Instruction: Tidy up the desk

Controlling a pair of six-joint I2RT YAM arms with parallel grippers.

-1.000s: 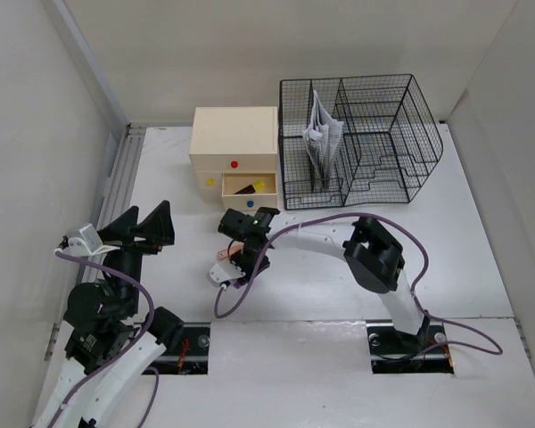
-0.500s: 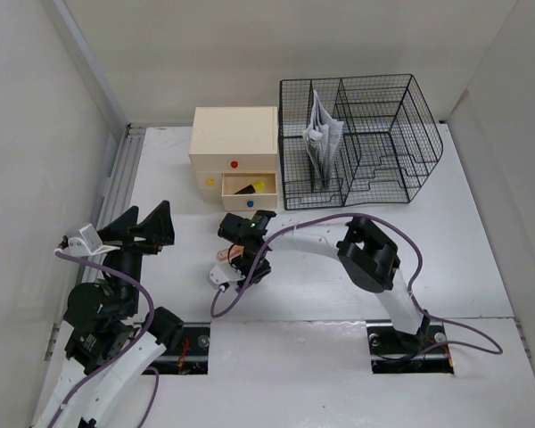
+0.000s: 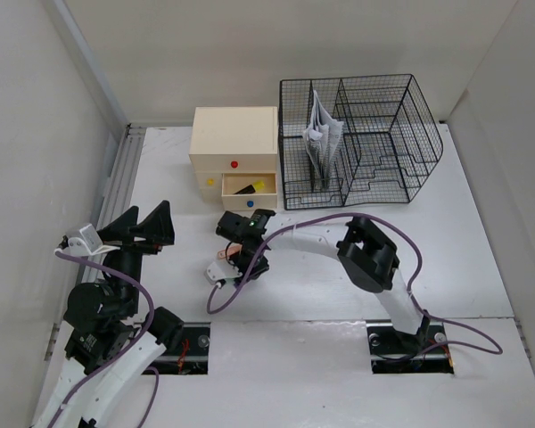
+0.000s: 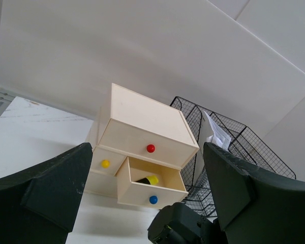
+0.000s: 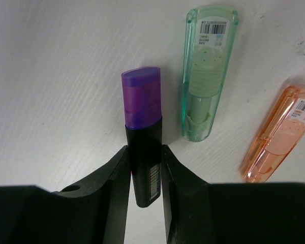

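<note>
On the white desk [image 3: 321,285], my right gripper [image 5: 144,170] is shut on a black highlighter with a purple cap [image 5: 142,127], low over the tabletop. A green correction-tape case [image 5: 207,76] and an orange one [image 5: 279,137] lie just right of it. In the top view the right gripper [image 3: 241,259] is in front of the cream drawer box [image 3: 234,143], with the orange case [image 3: 221,253] at its left. My left gripper [image 3: 143,227] is open and empty, held above the desk's left side, with its fingers [image 4: 56,188] framing the drawer box [image 4: 142,132].
The lower right drawer with the blue knob [image 4: 153,200] stands open and holds a black and yellow marker [image 4: 146,180]. A black wire mesh rack [image 3: 361,138] with papers [image 3: 321,134] stands at the back right. A metal rail [image 3: 120,178] runs along the left wall.
The right gripper has stayed almost in place, over the items on the desk. The left arm has not moved.
</note>
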